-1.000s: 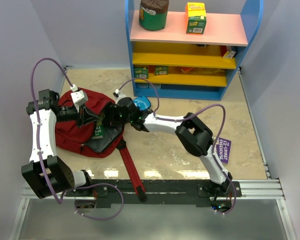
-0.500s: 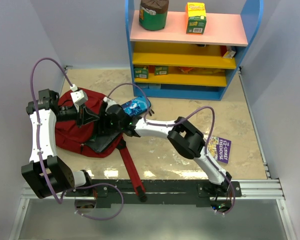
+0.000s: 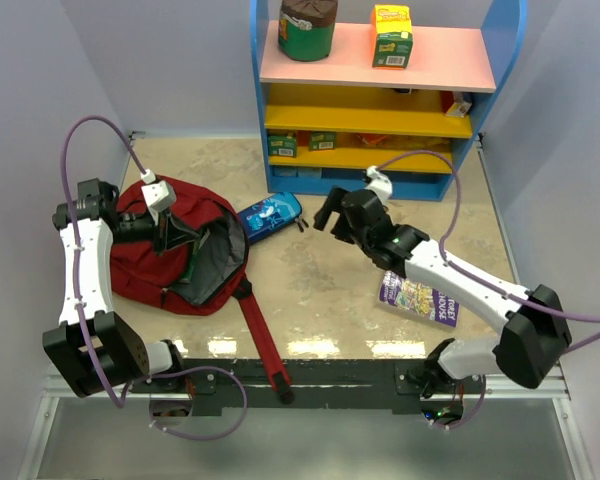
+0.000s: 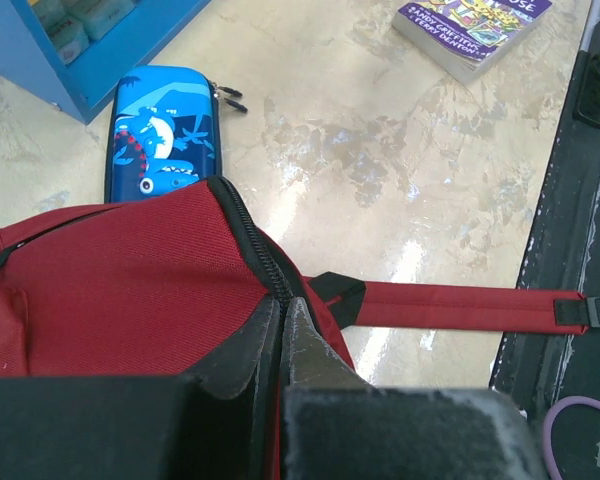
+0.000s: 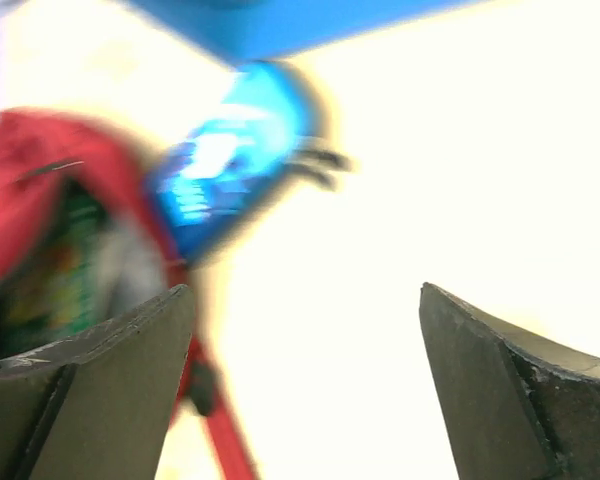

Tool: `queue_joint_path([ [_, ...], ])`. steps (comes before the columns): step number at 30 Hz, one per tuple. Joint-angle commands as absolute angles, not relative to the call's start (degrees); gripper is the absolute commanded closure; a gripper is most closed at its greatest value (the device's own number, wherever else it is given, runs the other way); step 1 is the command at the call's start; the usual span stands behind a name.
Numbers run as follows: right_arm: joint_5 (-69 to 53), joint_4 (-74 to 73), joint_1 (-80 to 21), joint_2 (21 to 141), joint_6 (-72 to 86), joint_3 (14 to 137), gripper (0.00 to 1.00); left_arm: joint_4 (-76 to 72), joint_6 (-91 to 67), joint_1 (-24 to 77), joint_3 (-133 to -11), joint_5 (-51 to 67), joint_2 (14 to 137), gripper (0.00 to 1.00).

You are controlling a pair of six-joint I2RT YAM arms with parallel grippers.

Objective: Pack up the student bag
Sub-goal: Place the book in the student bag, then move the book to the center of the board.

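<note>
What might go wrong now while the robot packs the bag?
The left pincer pinches the bag only by its zipper edge; the fabric might slip and the opening flop shut. The pencil case lies beside the bag, so the open right pincer might push it away instead of gripping it.

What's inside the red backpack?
Through the red backpack's open mouth, something green shows, too blurred to name. Its dark lining and red fabric cover whatever else is inside.

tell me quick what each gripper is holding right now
left gripper: closed, pinching the bag at its zipper edge
right gripper: open, holding nothing
</note>
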State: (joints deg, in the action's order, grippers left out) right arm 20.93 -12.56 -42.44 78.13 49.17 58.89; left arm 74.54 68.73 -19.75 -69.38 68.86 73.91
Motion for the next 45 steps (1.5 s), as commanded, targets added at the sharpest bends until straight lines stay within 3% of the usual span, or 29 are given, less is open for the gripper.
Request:
queue_joint_path([
  [1,34.8,-38.3,-41.2,78.7,59.1,57.6,0.11,75.4,71.4,-19.2,-68.6,74.5,72.9,1.00],
  [4,37.5,-45.4,-41.2,79.5,62.6,57.3,0.14,75.4,71.7,-19.2,-68.3,74.6,73.0,1.00],
  [14,34.3,-47.9,-41.2,80.8,65.4,51.2,0.21,75.4,72.7,-19.2,-67.9,74.1,73.3,1.00],
  [22,30.3,-40.0,-41.2,86.3,64.2,45.5,0.43,75.4,72.2,-19.2,-68.5,74.6,74.4,1.00],
  [29,29.0,-37.1,-41.3,86.8,62.5,44.8,0.73,75.3,71.9,-19.2,-68.9,74.4,74.4,1.00],
  [35,23.7,-32.8,-42.0,89.0,61.2,44.6,0.91,75.3,72.2,-19.2,-69.0,74.3,74.7,1.00],
  [36,22.9,-31.7,-42.0,89.3,60.7,44.6,0.98,75.3,72.2,-19.2,-68.8,74.2,74.7,1.00],
  [42,18.2,-26.0,-45.2,89.7,59.2,47.3,1.00,75.5,72.8,-19.2,-68.3,74.0,74.7,1.00],
  [45,17.5,-25.0,-49.8,93.8,57.7,54.5,1.00,75.4,72.9,-19.2,-68.2,74.2,74.7,1.00],
])
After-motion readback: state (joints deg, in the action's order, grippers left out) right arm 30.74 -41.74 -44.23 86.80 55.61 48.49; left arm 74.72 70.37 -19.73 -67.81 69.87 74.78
